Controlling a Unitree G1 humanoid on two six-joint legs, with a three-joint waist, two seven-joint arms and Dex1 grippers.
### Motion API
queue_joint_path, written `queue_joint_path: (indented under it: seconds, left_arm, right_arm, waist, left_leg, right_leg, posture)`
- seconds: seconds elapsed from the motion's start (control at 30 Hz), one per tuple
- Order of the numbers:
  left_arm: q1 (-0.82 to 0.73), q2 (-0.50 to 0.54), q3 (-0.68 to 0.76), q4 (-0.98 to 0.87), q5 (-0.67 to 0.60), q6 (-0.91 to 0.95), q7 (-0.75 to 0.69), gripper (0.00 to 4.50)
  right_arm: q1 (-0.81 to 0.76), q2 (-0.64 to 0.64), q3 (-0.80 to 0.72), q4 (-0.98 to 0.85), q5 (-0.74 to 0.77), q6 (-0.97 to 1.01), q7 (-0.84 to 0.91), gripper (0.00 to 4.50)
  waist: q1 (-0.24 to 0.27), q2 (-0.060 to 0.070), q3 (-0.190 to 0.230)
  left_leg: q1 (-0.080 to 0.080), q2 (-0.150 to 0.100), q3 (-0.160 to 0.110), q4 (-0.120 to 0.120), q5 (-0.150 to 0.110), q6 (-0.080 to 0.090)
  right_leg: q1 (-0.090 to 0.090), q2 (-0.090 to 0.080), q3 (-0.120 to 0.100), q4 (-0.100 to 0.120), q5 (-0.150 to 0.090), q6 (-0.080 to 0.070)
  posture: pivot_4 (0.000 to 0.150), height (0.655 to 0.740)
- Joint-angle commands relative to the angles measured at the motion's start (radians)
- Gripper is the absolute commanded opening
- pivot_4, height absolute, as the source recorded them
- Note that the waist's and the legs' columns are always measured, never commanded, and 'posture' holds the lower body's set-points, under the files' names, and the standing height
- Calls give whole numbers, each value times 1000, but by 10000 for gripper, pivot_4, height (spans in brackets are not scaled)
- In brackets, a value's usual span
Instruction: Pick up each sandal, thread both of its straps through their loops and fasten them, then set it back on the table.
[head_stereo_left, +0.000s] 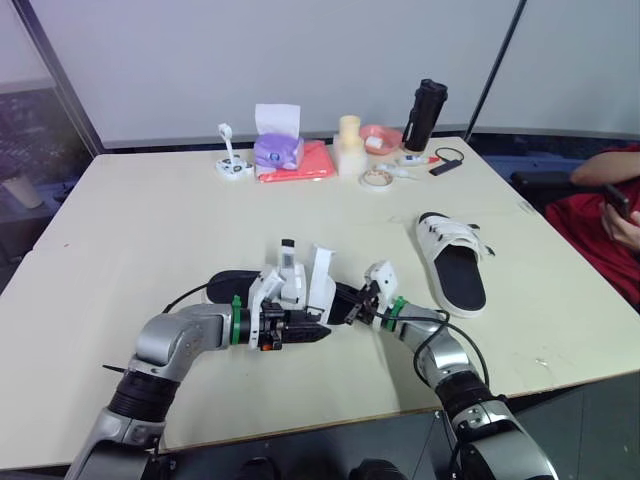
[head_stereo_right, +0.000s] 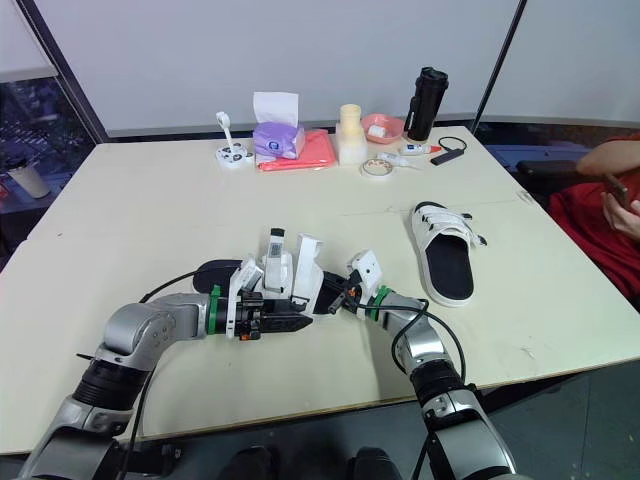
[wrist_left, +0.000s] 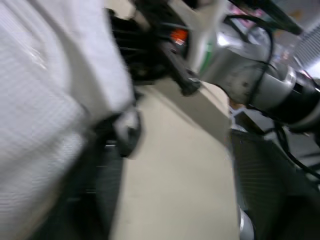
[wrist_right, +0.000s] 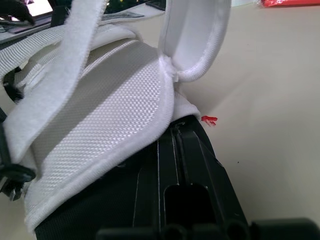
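Tabletop (head_stereo_left: 150, 230), pale cream, smooth and matte, with two sandals on it. Close to its near edge, the sandal (head_stereo_left: 320, 285) in work lies between the robot's two arms. Its two white straps (wrist_right: 195, 30) stand upright and unfastened. A second sandal (head_stereo_left: 455, 262) lies flat, well apart to the right, its straps lying across the foot.

The left end effector (head_stereo_left: 305, 333) is just beside the sandal's near side; I cannot tell if it is clenched or released. The right end effector (head_stereo_left: 362, 303) looks clenched on the sandal's end, with one black finger (wrist_right: 195, 165) pressed under the white upper (wrist_right: 115, 115).

The step in hand seems to be threading a strap. It would likely go best with one arm steadying the sole (head_stereo_left: 225, 284). The other arm should take a strap near its free tip, keep it flat and untwisted, feed it straight into its loop, then fold it back to fasten. The straps look floppy and would probably buckle if pushed from low down. The loops are too small to make out.

The sole is black, rounded and stiff-looking. The upper is coarse white woven fabric with stitched edges. The straps are flat bands with rounded tips.
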Motion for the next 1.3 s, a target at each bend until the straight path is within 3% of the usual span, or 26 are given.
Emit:
queue_joint_path:
  seconds: [0.03, 0.1, 0.27, 0.53, 0.93, 1.07, 1.3]
  left_arm:
    - [-5, -9, 49, -33, -35, 29, 31, 9856]
    - [3, -13, 57, -43, -43, 45, 43, 237]
    - [40, 9, 75, -83, -81, 106, 42, 237]
    - [126, 166, 12, -189, -139, 104, -144, 237]
    - [163, 309, -91, -236, -106, 34, -290, 237]
    - [145, 302, -73, -233, -140, 41, -293, 237]
    - [11, 180, 78, -136, -286, 141, -213, 237]
  right_arm:
    - [93, -31, 16, 210, -95, 92, -83, 0]
    - [94, -32, 18, 209, -95, 92, -82, 0]
    - [97, -32, 22, 205, -95, 92, -80, 0]
    - [89, -34, 26, 218, -95, 89, -78, 0]
    - [87, -36, 23, 222, -94, 88, -80, 0]
    - [84, -35, 21, 225, -93, 87, -82, 0]
    - [80, -34, 18, 235, -94, 84, -85, 0]
  waist:
    - [-1, 0, 0]
    - [-2, 0, 0]
    - [-4, 0, -1]
    - [-9, 0, -1]
    - [-10, 0, -1]
    - [-10, 0, -1]
    - [-8, 0, -1]
  left_leg:
    - [0, 0, 0, 0, 0, 0]
    - [0, 0, 0, 0, 0, 0]
    - [0, 0, 0, 0, 0, 0]
    - [0, 0, 0, -1, -2, 1]
    - [-1, 0, 0, -1, -2, 1]
    - [-1, 0, 0, -1, -2, 1]
    - [-2, 0, 0, -1, -2, 1]
  right_leg:
    - [0, 0, 0, 0, 0, 0]
    - [0, 0, 0, 0, 0, 0]
    - [0, 0, 0, 0, 0, 0]
    - [-2, 0, 0, 0, 0, 0]
    - [-3, -1, 0, 0, 0, 0]
    - [-3, -1, 0, 0, 0, 0]
    - [-3, -1, 0, 0, 0, 0]
  posture:
    - [1500, 7400]
    - [1500, 7400]
    - [1500, 7400]
    - [1500, 7400]
    - [1500, 7400]
    - [1500, 7400]
    - [1500, 7400]
